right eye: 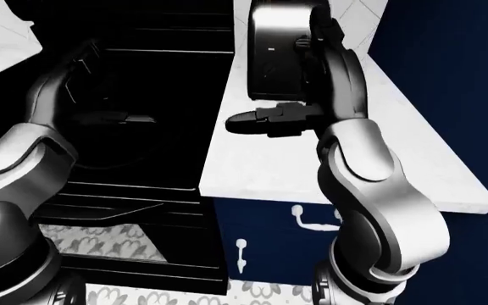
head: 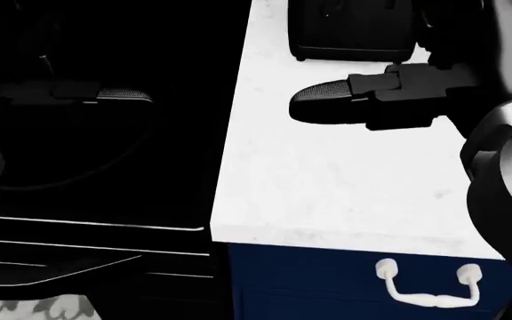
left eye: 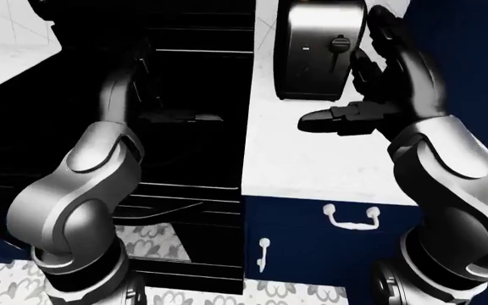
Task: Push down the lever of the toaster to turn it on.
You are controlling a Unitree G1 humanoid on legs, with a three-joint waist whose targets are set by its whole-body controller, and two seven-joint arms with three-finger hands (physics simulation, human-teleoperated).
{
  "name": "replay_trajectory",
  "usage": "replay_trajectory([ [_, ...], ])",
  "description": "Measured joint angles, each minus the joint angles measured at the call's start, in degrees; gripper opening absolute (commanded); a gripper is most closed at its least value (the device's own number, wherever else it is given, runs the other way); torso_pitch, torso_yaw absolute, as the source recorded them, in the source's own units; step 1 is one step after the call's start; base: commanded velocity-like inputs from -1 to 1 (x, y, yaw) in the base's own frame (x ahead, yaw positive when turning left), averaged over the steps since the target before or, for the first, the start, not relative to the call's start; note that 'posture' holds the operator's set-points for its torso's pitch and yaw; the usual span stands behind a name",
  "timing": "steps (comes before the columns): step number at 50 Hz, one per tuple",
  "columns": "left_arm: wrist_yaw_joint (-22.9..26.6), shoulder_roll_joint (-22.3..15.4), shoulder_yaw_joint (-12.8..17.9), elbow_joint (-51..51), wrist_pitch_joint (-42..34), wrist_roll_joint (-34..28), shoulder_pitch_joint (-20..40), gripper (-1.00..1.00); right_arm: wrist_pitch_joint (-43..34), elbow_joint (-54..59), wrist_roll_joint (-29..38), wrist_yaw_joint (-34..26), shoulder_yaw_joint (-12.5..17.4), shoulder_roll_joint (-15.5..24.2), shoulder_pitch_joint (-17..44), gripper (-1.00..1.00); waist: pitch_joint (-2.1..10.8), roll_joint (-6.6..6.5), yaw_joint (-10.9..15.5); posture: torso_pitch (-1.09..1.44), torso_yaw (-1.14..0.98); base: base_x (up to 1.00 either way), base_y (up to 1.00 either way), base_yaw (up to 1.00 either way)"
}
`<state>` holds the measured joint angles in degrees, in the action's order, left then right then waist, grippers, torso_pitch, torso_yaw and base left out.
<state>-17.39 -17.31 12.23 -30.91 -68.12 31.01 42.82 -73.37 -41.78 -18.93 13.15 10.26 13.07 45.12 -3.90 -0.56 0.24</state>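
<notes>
A chrome and black toaster (left eye: 308, 54) stands upright at the top of the white counter (left eye: 312, 165). Its round lever knob (left eye: 339, 42) sits high in a vertical slot on the side facing me. My right hand (left eye: 359, 86) is open just right of that side, with its fingers (left eye: 388, 38) raised beside the knob and its thumb (left eye: 324, 119) pointing left, low over the counter. It does not touch the lever. In the right-eye view this hand hides part of the lever. My left hand (right eye: 92, 89) hangs open over the black stove (left eye: 193, 95).
A navy drawer with a white handle (left eye: 352, 219) and a door handle (left eye: 263, 254) lie under the counter edge. A navy panel (left eye: 473, 51) rises at the right. Patterned floor tiles (left eye: 155, 238) show below the stove.
</notes>
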Motion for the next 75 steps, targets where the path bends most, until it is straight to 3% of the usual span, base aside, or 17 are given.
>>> replay_trajectory([
  [3,0.1,-0.1,-0.2,-0.6,-0.6,0.4,0.8,1.0,-0.3,-0.1,0.3,0.4,0.6,0.4,0.3,1.0,0.08,-0.71,-0.7,0.0,0.0,0.21,-0.02,0.0],
  [6,0.4,-0.4,0.2,-2.2,0.9,0.5,1.3,1.0,0.4,-1.3,0.4,0.8,0.9,0.6,1.0,1.0,1.4,0.39,-0.5,0.0,0.0,0.09,0.0,0.0],
  [8,0.4,-0.7,0.8,-2.6,1.8,0.3,1.8,1.0,1.2,-1.8,0.4,0.7,0.4,0.9,1.8,1.0,1.04,0.58,-0.7,0.0,0.0,0.0,0.0,0.0],
  [10,0.3,-0.7,1.1,-2.3,2.2,0.0,1.8,1.0,1.7,-1.9,0.3,0.5,0.0,1.0,2.1,1.0,0.78,-0.95,-1.1,0.0,0.0,0.0,0.0,0.0],
  [14,-0.2,-0.8,1.3,-1.2,1.1,-0.3,0.1,1.0,0.2,-0.6,0.0,0.2,-1.1,0.2,0.9,1.0,0.05,0.3,-0.1,0.0,0.0,0.0,0.0,-0.37],
  [18,-0.9,-1.0,2.1,-0.2,-0.1,-1.1,0.1,1.0,-1.5,0.2,-0.5,-0.3,-1.8,0.1,1.0,1.0,1.3,-0.56,-0.3,0.0,0.0,0.0,0.0,-1.0],
  [22,-0.5,-0.6,0.9,-2.0,0.7,0.0,1.8,1.0,0.0,-1.9,0.8,0.2,0.4,0.8,1.6,1.0,2.18,0.42,-0.5,0.0,0.0,0.0,0.0,-0.49],
  [24,0.0,-0.6,0.2,-2.5,1.3,0.8,2.6,1.0,0.7,-2.4,1.6,0.8,1.3,1.2,2.2,1.0,2.01,2.0,0.1,0.0,0.0,0.0,0.0,0.0],
  [27,0.2,-0.1,-0.3,-2.6,1.5,1.3,1.3,1.0,-0.3,-2.3,2.2,1.3,1.1,1.4,2.0,1.0,0.04,0.35,0.1,0.0,0.0,0.0,0.0,0.0],
  [29,0.2,-0.2,-0.4,-1.3,0.8,1.3,0.9,1.0,-1.7,-1.8,2.2,1.3,0.6,1.1,2.2,1.0,-0.39,-0.6,0.4,0.0,0.0,0.0,0.0,0.0],
  [37,-0.9,-0.4,1.3,-1.3,1.1,0.5,1.3,1.0,-0.7,-1.7,2.1,-0.4,-1.5,0.4,1.5,1.0,0.69,0.74,0.0,0.0,0.0,0.0,0.0,0.0],
  [45,-2.5,-0.5,1.7,-0.1,1.5,2.4,1.9,1.0,-0.6,-1.7,3.4,-1.3,-1.4,0.0,1.4,1.0,0.97,0.67,0.0,-0.02,0.0,0.0,0.0,0.0],
  [56,-3.3,-1.0,1.0,1.0,2.9,3.4,1.4,1.0,0.3,-0.8,4.6,-2.2,-1.5,-0.3,0.8,1.0,4.02,0.45,-0.1,-0.1,0.0,0.0,0.0,0.0],
  [75,-2.9,-0.6,0.9,0.9,3.8,2.9,1.3,1.0,1.0,-0.7,5.7,-3.3,-1.6,-0.7,0.5,1.0,7.75,0.27,0.0,-0.19,0.0,0.0,0.0,0.0],
])
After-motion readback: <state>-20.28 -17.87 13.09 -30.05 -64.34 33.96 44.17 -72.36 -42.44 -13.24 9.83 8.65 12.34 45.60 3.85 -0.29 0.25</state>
